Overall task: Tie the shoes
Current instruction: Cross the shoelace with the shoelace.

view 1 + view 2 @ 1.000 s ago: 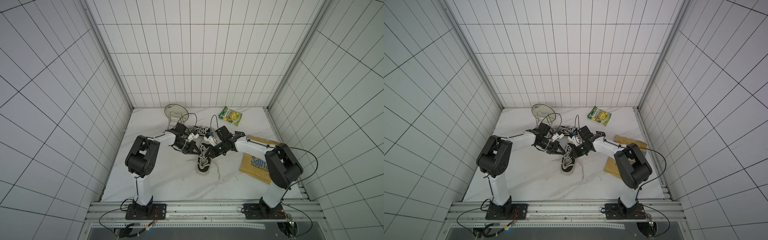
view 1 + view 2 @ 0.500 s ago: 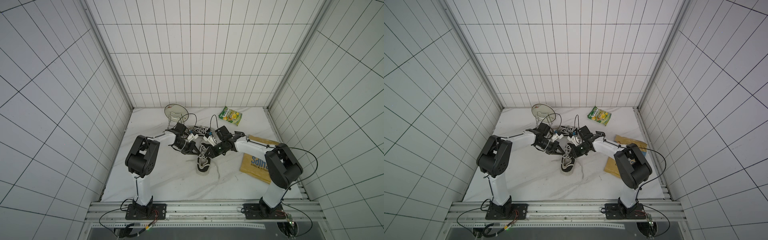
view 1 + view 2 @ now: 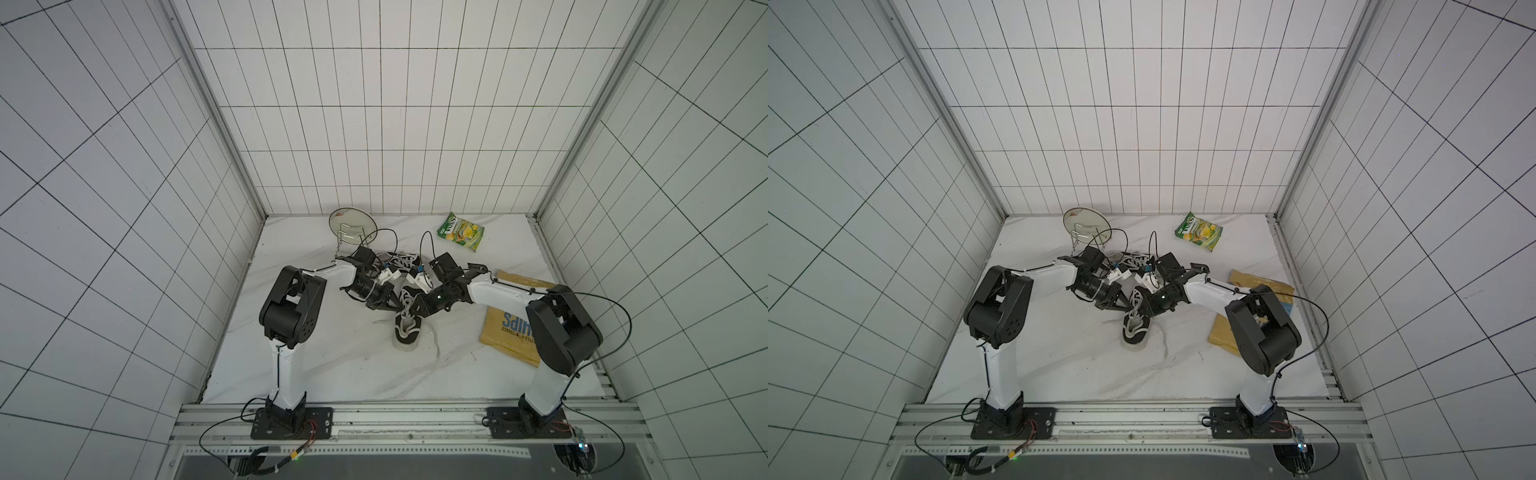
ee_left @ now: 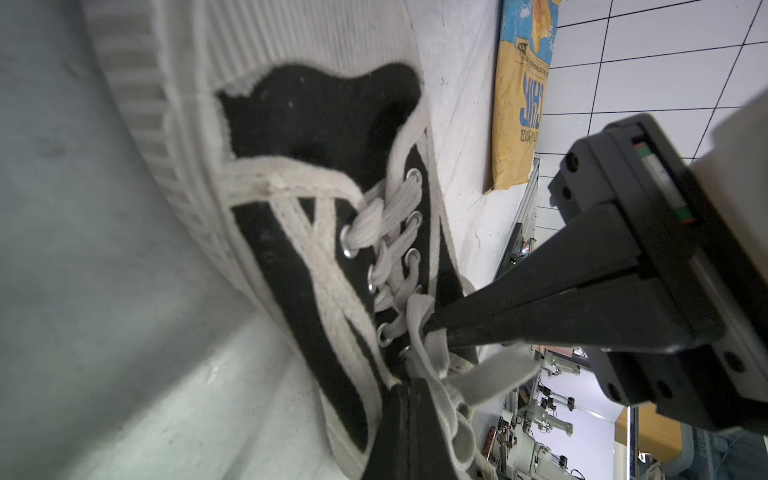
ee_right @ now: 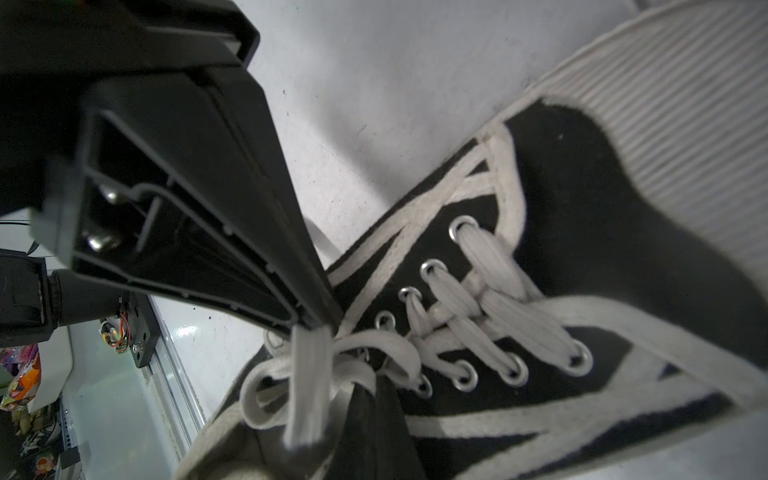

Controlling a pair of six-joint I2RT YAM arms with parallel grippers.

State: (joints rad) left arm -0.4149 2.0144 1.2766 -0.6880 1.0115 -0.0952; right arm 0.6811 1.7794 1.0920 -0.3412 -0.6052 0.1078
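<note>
One black shoe point(image 3: 407, 338) with a white toe cap lies mid-table, toe toward the back wall; it also fills the left wrist view point(image 4: 316, 124) and the right wrist view point(image 5: 582, 216). Both grippers meet over its top eyelets. My left gripper point(image 4: 409, 388) is shut on a white lace strand point(image 5: 309, 374). My right gripper point(image 5: 376, 384) is shut on another lace strand point(image 4: 419, 316) beside the loose knot. In a top view the left gripper point(image 3: 397, 306) and right gripper point(image 3: 410, 312) almost touch. The other shoe point(image 3: 401, 262) lies behind the arms, partly hidden.
A plate on a wire rack point(image 3: 352, 221) stands at the back. A green snack bag point(image 3: 461, 231) lies back right. A yellow chips bag point(image 3: 509, 332) lies under the right arm. A loose lace end point(image 3: 434, 338) trails on the table right of the shoe.
</note>
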